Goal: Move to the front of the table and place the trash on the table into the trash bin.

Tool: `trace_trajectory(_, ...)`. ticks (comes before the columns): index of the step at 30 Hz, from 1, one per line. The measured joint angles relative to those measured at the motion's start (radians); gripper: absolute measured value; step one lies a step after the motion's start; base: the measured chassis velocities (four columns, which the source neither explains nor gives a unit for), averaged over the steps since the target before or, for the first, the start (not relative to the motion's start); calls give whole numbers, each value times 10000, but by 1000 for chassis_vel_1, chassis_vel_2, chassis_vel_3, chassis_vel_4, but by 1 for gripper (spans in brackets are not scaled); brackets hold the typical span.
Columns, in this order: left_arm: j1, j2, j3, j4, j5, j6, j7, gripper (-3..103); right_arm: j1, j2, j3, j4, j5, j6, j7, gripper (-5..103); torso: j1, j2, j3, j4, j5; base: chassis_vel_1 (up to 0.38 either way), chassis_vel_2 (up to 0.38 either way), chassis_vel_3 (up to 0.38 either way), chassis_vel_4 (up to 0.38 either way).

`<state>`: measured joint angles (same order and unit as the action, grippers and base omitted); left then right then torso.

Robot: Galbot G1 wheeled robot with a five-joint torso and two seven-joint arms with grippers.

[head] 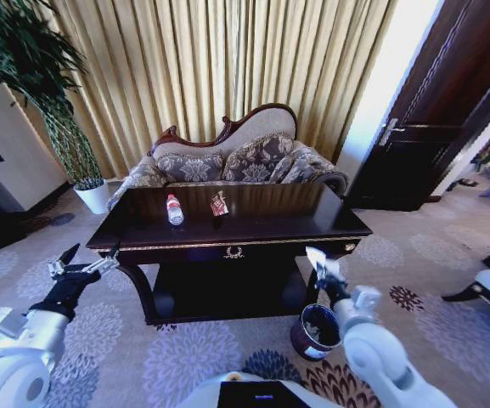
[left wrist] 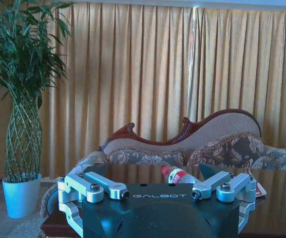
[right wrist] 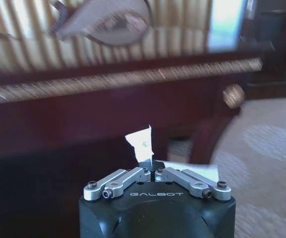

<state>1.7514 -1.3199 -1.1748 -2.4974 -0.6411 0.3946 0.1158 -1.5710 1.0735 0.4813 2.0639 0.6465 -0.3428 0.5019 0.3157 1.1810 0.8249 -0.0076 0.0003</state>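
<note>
White scrap (right wrist: 142, 143) pinched in right tool (head: 319, 265), apparently just above and far of bin (head: 317, 331); left tool (head: 81, 265) wide, idle.

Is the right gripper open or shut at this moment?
Shut. The right gripper has its fingers closed on a white scrap that sticks up between them, held above the trash bin.

Table front (right wrist: 108, 99) blurred
</note>
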Motion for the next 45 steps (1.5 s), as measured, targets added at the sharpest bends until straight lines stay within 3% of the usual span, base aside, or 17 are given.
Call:
trace_trajectory(4,6,-90,-20,30,-8,-12,109,100,1095,111,-176,-2302,-275,178,-97,0,0,0,0,4,-1,0,0,0,0)
trace_trajectory(8,-7,-146,-2,-2,5,-17,190,100,1539,181,-252,-3429,-486,228,-214,0,1,-2,0,4,-4,0,0,0,0)
trace_trajectory(14,-19,-195,23,-19,8,-17,247,100,2202,814,-268,-5763,-1066,557,-258,0,-1,0,0,1,-1,0,0,0,0)
trace_trajectory(28,-11,-239,66,-26,-15,-50,246,100,3342,1739,-332,-8607,-2644,1008,-56,1,-1,0,0,3,-5,0,0,0,0)
trace_trajectory(33,-9,-213,48,-26,-65,-149,251,100,3487,1931,-279,-8886,-3023,1012,44,22,0,0,0,1,-3,0,0,0,0)
trace_trajectory(34,-9,-213,48,-26,-65,-149,251,100,3487,1931,-279,-8886,-3023,1012,44,22,0,0,0,1,-3,0,0,0,0)
trace_trajectory(38,-7,-212,51,-27,-70,-276,412,100,3526,1931,-263,-8893,-3027,1010,90,44,-1,0,0,2,-3,0,0,0,0)
trace_trajectory(40,-17,-215,56,-26,-70,-279,420,100,3527,1917,-264,-8889,-3027,1007,92,44,-1,0,0,1,-4,0,0,0,0)
trace_trajectory(42,-44,-219,68,-26,-70,-279,430,100,3524,1871,-272,-8847,-3023,1000,94,55,-1,1,0,1,-3,0,0,0,0)
trace_trajectory(45,-44,-220,71,-26,-70,-279,436,100,3507,1853,-278,-8809,-3014,992,94,61,-1,0,0,2,-2,0,0,0,0)
